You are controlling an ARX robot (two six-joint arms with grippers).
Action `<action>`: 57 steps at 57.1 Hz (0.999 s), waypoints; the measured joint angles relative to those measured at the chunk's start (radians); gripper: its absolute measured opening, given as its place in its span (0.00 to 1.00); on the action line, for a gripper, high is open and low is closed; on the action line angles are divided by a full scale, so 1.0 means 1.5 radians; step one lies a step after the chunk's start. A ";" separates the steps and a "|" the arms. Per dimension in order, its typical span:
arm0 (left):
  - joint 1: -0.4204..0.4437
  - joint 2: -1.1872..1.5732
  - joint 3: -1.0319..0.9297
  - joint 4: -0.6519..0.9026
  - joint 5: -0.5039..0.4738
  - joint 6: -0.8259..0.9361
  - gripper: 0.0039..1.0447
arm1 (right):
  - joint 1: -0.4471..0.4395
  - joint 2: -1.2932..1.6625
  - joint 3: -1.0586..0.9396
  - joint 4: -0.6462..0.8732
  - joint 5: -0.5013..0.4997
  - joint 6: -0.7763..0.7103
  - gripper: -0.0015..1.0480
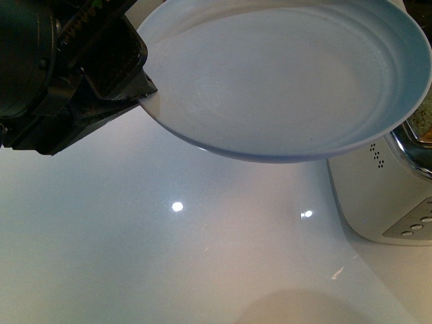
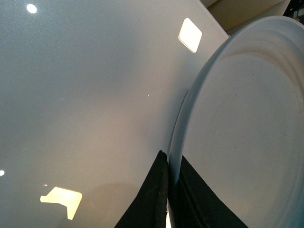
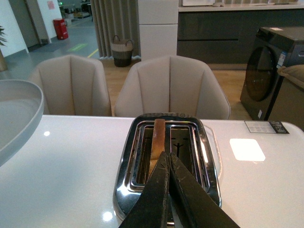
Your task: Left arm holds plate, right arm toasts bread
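The bread [image 3: 158, 135] stands on edge in one slot of the toaster [image 3: 126, 171], crust proud of the chrome top. The right tool [image 3: 167, 159] is just above that slot, pressed together at the slice's end nearest it; whether it nips the slice I cannot tell. Seating it likely calls for a straight push down along the slot. The left tool [image 1: 150, 93] pinches the rim of the empty plate [image 1: 283, 81], holding it beside the toaster above the counter [image 1: 135, 256].

Glossy white tabletop [image 1: 169, 256] w/ chrome toaster [image 1: 378, 196] sitting on it, right side.
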 joint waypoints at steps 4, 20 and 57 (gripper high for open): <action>0.000 0.000 0.000 0.000 0.000 0.000 0.03 | 0.000 -0.074 0.000 -0.094 0.000 -0.001 0.02; -0.001 -0.001 0.000 0.000 -0.001 0.000 0.03 | 0.000 -0.101 0.000 -0.106 0.000 -0.001 0.05; -0.001 -0.001 0.000 0.000 0.000 0.000 0.03 | 0.000 -0.102 0.000 -0.106 0.000 -0.001 0.91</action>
